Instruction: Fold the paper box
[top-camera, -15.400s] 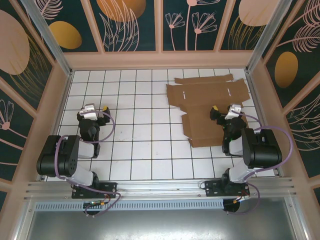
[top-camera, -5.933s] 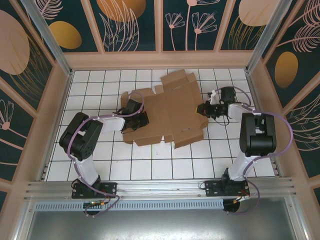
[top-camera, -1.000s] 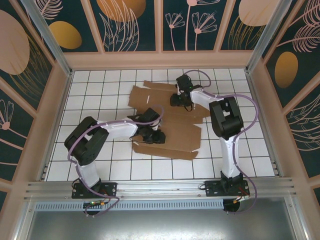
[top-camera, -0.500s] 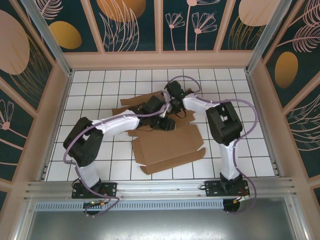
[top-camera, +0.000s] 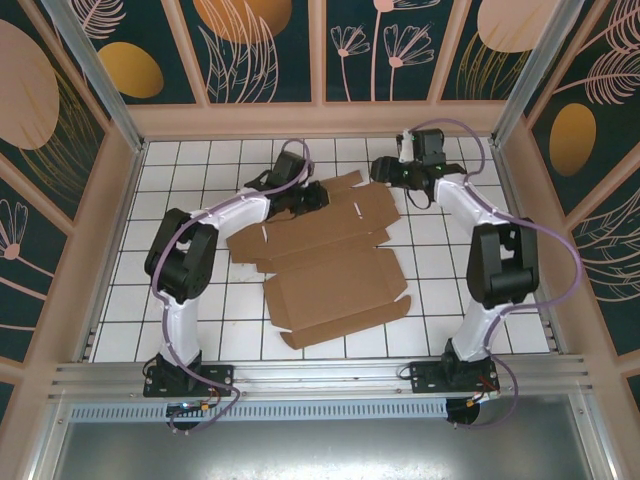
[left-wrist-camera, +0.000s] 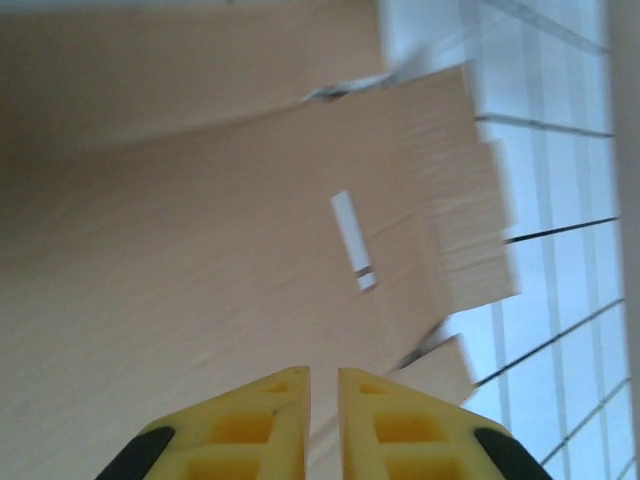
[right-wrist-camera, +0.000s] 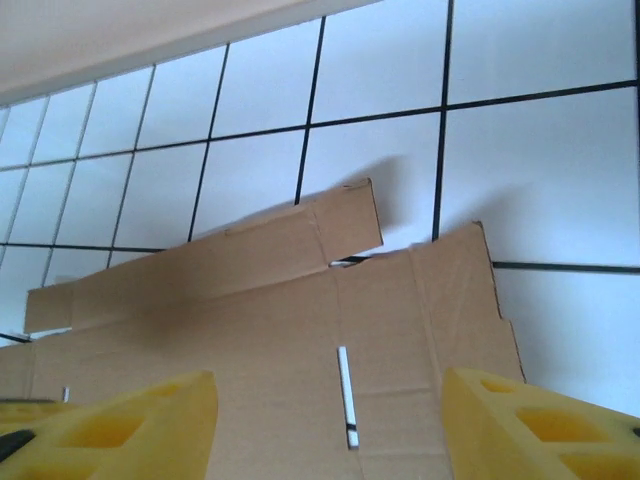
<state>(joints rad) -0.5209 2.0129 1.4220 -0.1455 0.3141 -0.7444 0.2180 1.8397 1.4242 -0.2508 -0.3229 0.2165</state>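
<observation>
Matt brown cardboard paper box (top-camera: 335, 285); glossy white tiled table (top-camera: 240, 330)

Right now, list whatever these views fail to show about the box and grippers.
Top view: left gripper is too small to read its grip on the paper box.
Left wrist view: cardboard blurred, creases unreadable.
Right wrist view: bottom edge cuts off the right gripper and the box's near part.
</observation>
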